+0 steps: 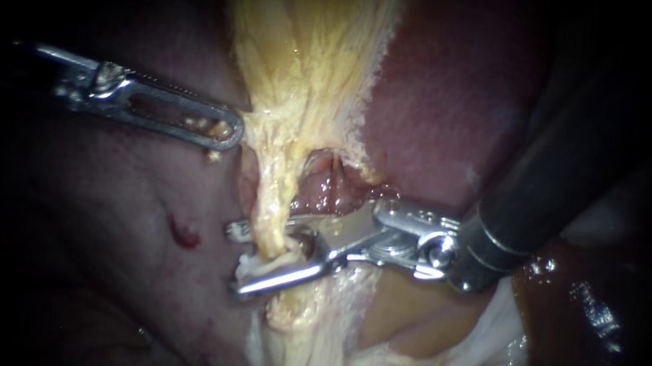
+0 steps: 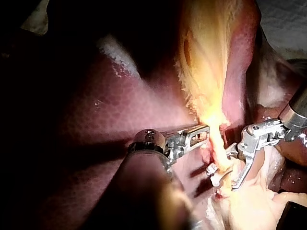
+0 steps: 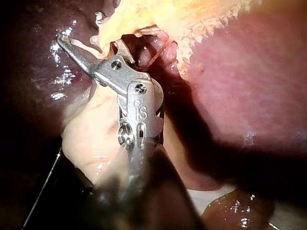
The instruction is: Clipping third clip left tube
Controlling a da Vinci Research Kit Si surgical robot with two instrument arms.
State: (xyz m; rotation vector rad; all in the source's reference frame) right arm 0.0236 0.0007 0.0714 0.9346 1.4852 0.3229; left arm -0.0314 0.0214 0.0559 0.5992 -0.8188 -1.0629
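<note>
Two open jaws of the right instrument (image 1: 234, 260) straddle the tube (image 1: 270, 202); the left instrument (image 1: 229, 133) grips the gallbladder (image 1: 310, 50). Seat the tube deep and square before closing.

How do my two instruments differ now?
The left instrument sits higher, tip at the edge of the yellow tissue; the right instrument sits lower, open jaws straddling the tube. The left slants gently, the right's shaft steeply. Both have shiny metal tips.
</note>
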